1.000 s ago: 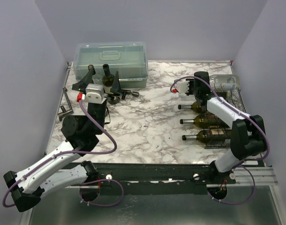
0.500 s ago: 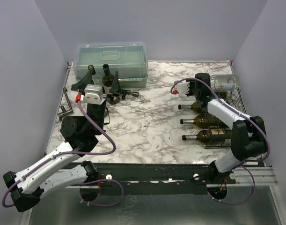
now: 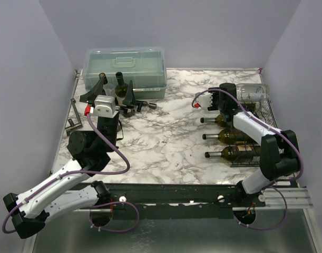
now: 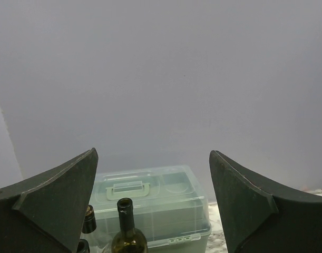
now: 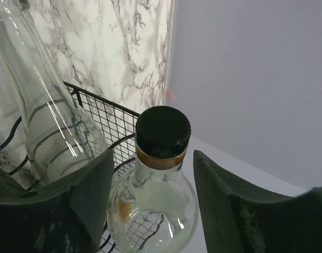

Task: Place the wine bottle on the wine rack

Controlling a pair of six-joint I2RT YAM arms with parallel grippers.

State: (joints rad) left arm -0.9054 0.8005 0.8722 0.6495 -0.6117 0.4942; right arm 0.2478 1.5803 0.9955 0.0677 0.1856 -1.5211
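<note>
The black wire wine rack [image 3: 257,112] stands at the right with three dark bottles [image 3: 235,136] lying in it. A clear bottle with a black cap [image 3: 253,93] lies on its top tier. In the right wrist view that capped bottle [image 5: 162,158] sits between my right gripper's [image 5: 153,174] open fingers, with a gap on the right side. My right gripper [image 3: 227,96] is at the bottle's cap end. My left gripper [image 3: 112,89] is open and empty, above and short of an upright dark green bottle [image 3: 120,87], which also shows in the left wrist view [image 4: 126,229].
A translucent grey-green plastic box [image 3: 125,68] with a handle stands at the back left, behind the upright bottles. A second upright bottle [image 3: 103,78] stands beside the green one. Metal hardware [image 3: 74,118] lies at the left edge. A second clear bottle [image 5: 50,116] lies on the rack wire [image 5: 105,118].
My right wrist has barely moved and is still at the clear bottle lying on the rack. The left arm has not moved.
</note>
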